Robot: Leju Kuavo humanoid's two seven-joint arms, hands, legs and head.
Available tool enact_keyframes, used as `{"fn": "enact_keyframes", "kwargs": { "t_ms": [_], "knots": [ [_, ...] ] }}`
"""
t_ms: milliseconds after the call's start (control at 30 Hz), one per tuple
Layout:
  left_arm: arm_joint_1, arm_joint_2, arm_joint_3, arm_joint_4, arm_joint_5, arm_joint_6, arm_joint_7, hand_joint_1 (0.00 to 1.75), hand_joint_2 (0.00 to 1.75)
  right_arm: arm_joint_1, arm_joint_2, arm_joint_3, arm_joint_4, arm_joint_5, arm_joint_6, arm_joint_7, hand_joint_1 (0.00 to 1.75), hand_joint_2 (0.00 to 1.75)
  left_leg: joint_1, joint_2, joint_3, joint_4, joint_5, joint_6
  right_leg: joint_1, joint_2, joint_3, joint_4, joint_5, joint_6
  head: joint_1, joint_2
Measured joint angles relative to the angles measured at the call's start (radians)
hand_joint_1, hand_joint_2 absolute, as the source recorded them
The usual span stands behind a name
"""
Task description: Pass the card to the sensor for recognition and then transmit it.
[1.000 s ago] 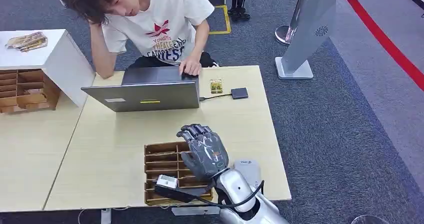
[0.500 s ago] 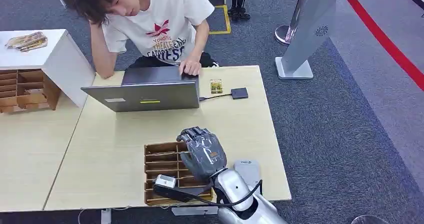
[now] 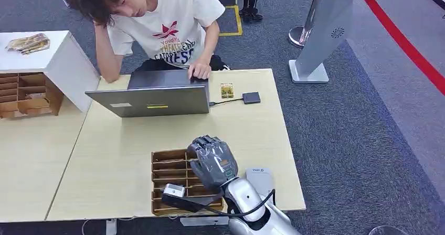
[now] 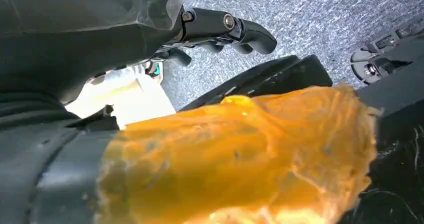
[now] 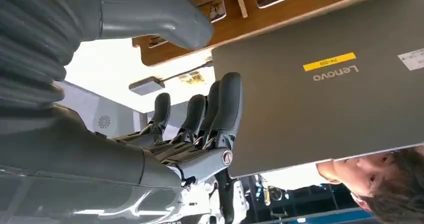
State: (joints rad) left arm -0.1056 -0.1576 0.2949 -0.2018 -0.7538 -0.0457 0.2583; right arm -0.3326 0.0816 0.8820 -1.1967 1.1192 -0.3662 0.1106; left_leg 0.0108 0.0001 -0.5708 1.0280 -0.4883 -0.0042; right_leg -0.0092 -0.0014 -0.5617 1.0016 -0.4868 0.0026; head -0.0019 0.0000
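Note:
My right hand (image 3: 212,161) hovers over the right part of a wooden slotted card tray (image 3: 168,180) at the table's front edge. In the right wrist view the right hand (image 5: 190,134) has its fingers (image 5: 225,109) stretched out and the thumb apart, with nothing in it; the tray (image 5: 300,11) with cards in its slots lies below. A small yellow card (image 3: 226,90) lies flat beside the black square sensor (image 3: 251,97), which is cabled to the laptop (image 3: 152,99). My left hand (image 4: 125,24) hangs over grey carpet, holding nothing.
A person sits behind the laptop with a hand (image 3: 199,70) on its keyboard. A white device (image 3: 261,178) lies right of the tray. A second wooden tray (image 3: 26,93) and a white box (image 3: 52,56) stand far left. A grey kiosk (image 3: 325,30) stands on the carpet.
My right hand has dropped lower over the card tray, its fingers bending downward. Nothing else has moved.

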Motion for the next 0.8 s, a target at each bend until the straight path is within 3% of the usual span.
{"fn": "enact_keyframes", "kwargs": {
  "t_ms": [400, 800],
  "knots": [
    [0.000, -0.002, 0.000, 0.000, 0.000, 0.000, 0.002, 0.00, 0.00, -0.009, 0.008, -0.005, 0.030, 0.000, 0.002, 0.000, 1.01, 1.75, 0.000, 0.000, 0.000, 0.000, 0.000, 0.000, 0.000, 0.000, 0.000, 0.000, 0.000, 0.000, 0.000, 0.000],
    [0.000, -0.002, 0.000, 0.000, 0.000, 0.000, 0.002, 0.00, 0.00, -0.011, 0.008, -0.012, 0.055, -0.002, 0.002, 0.000, 1.03, 1.75, 0.000, 0.000, 0.000, 0.000, 0.000, 0.000, 0.000, 0.000, 0.000, 0.000, 0.000, 0.000, 0.000, 0.000]
  ]
}}
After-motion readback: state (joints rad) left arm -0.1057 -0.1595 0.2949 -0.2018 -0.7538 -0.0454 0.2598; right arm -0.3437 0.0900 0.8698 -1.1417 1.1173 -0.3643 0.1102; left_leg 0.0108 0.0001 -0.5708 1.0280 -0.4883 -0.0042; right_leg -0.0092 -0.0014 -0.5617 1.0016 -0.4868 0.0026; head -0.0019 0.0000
